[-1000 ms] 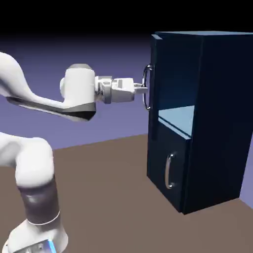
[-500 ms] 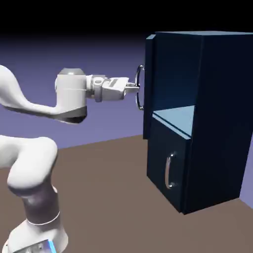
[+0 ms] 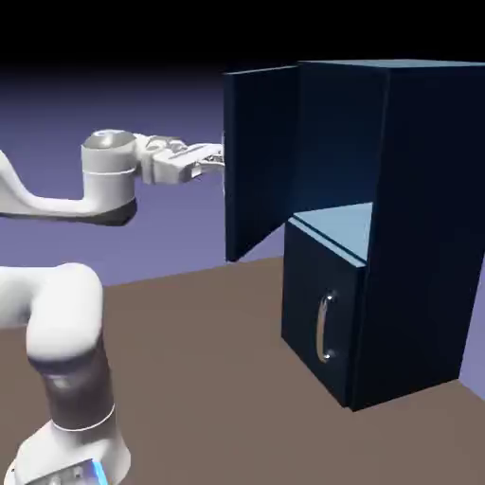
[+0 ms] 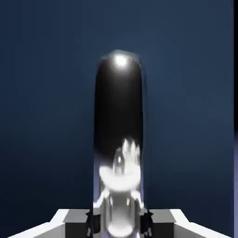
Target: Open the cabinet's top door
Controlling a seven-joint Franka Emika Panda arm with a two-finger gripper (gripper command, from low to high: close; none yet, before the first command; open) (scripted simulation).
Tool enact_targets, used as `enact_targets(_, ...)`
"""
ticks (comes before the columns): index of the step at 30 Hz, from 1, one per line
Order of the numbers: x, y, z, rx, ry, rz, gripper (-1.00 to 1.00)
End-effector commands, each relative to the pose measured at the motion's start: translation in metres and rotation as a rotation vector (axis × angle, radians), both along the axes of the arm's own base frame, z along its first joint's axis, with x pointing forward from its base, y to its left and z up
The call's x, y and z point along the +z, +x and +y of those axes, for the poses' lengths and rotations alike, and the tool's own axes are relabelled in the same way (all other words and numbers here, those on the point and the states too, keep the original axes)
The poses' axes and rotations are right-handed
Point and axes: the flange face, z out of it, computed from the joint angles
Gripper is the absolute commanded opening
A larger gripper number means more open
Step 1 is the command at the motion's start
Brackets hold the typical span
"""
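- The white arm's claw [image 3: 214,159] is pinched on the silver handle [image 4: 118,139], a glossy rounded bar.
- The top door [image 3: 260,156], a flat matte navy panel, stands swung wide out from the cabinet [image 3: 417,227].
- A pale blue shelf [image 3: 336,225] shows inside.
- Below, the lower door [image 3: 317,317] sits closed, on the brown surface [image 3: 237,379].

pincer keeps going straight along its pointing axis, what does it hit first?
Likely nothing new: the pincer is already shut on the top door's handle. Straight behind the bar lies the top door, swung open from the cabinet. The gap between them can't be judged.
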Motion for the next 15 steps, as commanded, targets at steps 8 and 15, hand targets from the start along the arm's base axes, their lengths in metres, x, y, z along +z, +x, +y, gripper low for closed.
enact_targets(8, 0.0, -0.001, 0.066, -0.239, 0.0, 0.0, -1.0)
enact_targets(15, -0.001, 0.001, 0.078, -0.284, 0.003, 0.005, -1.0)
